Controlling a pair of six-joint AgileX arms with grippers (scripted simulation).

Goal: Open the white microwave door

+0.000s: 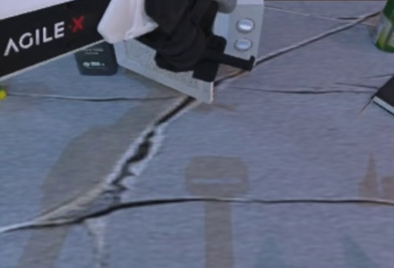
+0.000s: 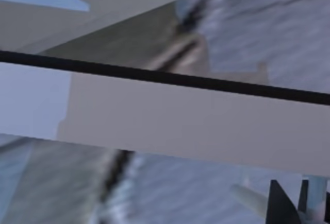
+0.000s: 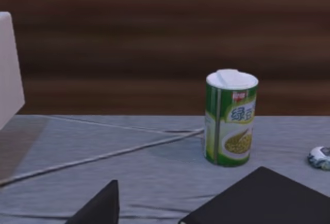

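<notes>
One left arm's gripper [image 1: 237, 63] covering one white microwave [image 1: 249, 0] at the table's [image 1: 258, 157] rear left, finger state not discernible, its one door [image 1: 169, 71] swung outward, two silver knobs [image 1: 244, 26] showing; one green can [image 3: 230, 118] far right, fully visible only in the right wrist view.

The left arm [image 1: 178, 28] hides most of the white microwave [image 1: 246, 0]; the green can [image 1: 386, 24] is cut by the top view's right edge.
</notes>
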